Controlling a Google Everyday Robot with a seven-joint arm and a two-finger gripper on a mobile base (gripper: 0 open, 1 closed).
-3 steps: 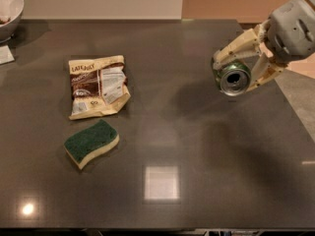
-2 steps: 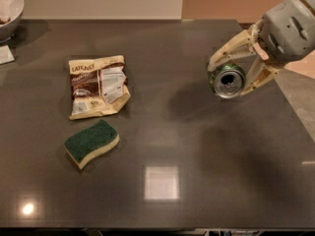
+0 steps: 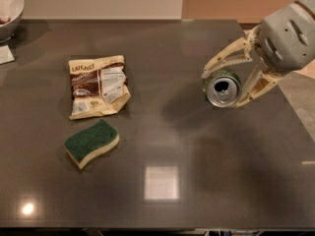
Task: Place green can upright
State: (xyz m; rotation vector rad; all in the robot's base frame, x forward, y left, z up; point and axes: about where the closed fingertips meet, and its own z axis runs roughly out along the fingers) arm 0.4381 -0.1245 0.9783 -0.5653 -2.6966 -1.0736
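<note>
The green can (image 3: 223, 87) is held on its side in the air above the right part of the dark table (image 3: 162, 146), its silver pull-tab lid facing the camera. My gripper (image 3: 222, 88) comes in from the upper right and is shut on the can, one pale finger (image 3: 227, 58) on its upper left and the other finger (image 3: 256, 85) on its lower right. The can's green body is mostly hidden behind the lid; only a green strip shows at its top. A shadow lies on the table to the left of the can.
A brown and cream snack bag (image 3: 97, 85) lies flat at the left centre. A green-topped sponge (image 3: 92, 142) lies in front of it. A white bowl (image 3: 9, 10) stands at the far left back corner. The table's right edge runs close behind the gripper.
The gripper has carried the can a little to the left over the table. The bag and sponge have not moved.
</note>
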